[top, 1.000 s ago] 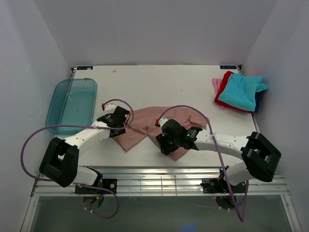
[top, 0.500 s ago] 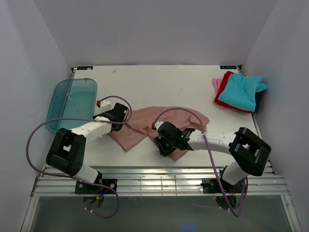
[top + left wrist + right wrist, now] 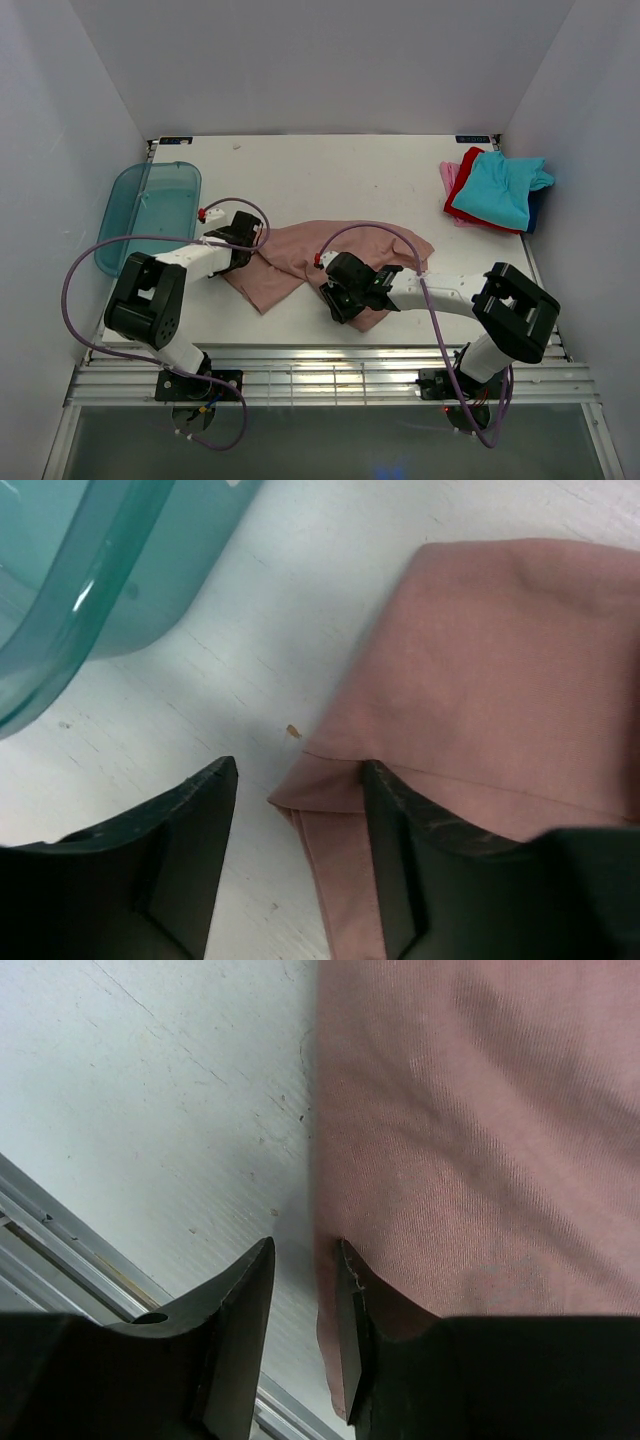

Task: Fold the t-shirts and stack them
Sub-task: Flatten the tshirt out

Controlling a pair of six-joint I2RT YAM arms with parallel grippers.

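Here, on the white table (image 3: 350, 170), the dusty-pink t-shirt (image 3: 300, 250) lies rumpled between the arms; soft, light, likely to sag, so best taken at hems; left gripper (image 3: 298, 800) spread astride its corner; right gripper (image 3: 303, 1270) narrowly parted over the near hem, pinching nothing yet.

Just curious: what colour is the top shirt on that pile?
Turquoise. The shirt shows best from the top view.
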